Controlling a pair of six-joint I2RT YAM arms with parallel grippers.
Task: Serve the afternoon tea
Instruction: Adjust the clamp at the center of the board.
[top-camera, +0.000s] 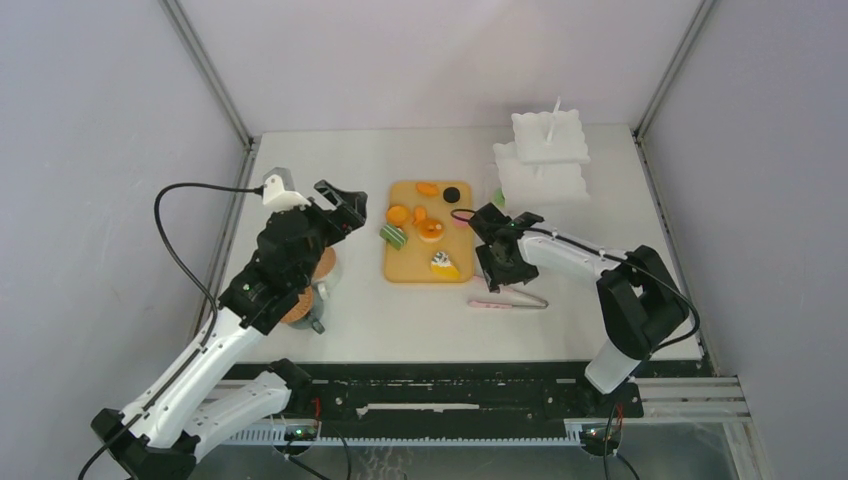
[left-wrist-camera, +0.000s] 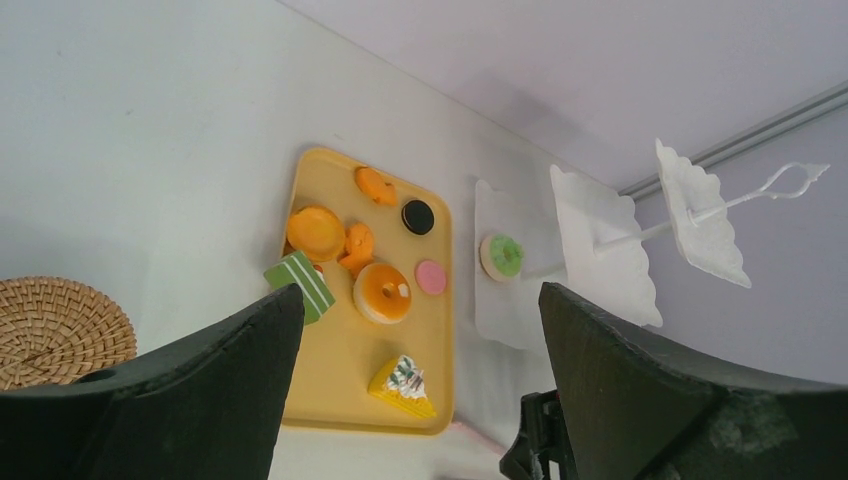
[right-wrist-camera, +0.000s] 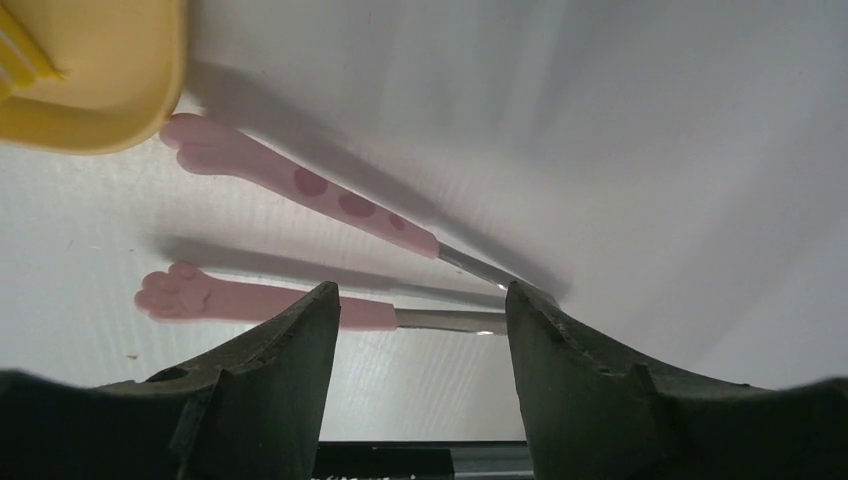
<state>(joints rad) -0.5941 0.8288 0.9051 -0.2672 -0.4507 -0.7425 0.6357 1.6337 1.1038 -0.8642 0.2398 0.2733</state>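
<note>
Toy pastries lie on a yellow board (top-camera: 404, 268): an orange tart (left-wrist-camera: 316, 232), an orange ring (left-wrist-camera: 382, 292), a green striped slice (left-wrist-camera: 300, 284), a pink round (left-wrist-camera: 431, 277), a black round (left-wrist-camera: 417, 216) and a yellow wedge (left-wrist-camera: 403, 387). A green donut (left-wrist-camera: 502, 256) rests on the low tier of the white stand (left-wrist-camera: 600, 250). Two cork coasters (top-camera: 324, 264) sit under my left arm, and the mugs are mostly hidden there. My left gripper (top-camera: 350, 203) hangs open above the table, left of the board. My right gripper (right-wrist-camera: 420, 300) is open, low over the pink tongs (right-wrist-camera: 300, 185), whose metal arm lies between its fingertips.
The tongs (top-camera: 508, 302) lie on the table in front of the board's near right corner (right-wrist-camera: 90, 80). The white tiered stand (top-camera: 545, 160) rises at the back right. One of the two cork coasters (left-wrist-camera: 55, 330) shows at the left wrist view's left edge.
</note>
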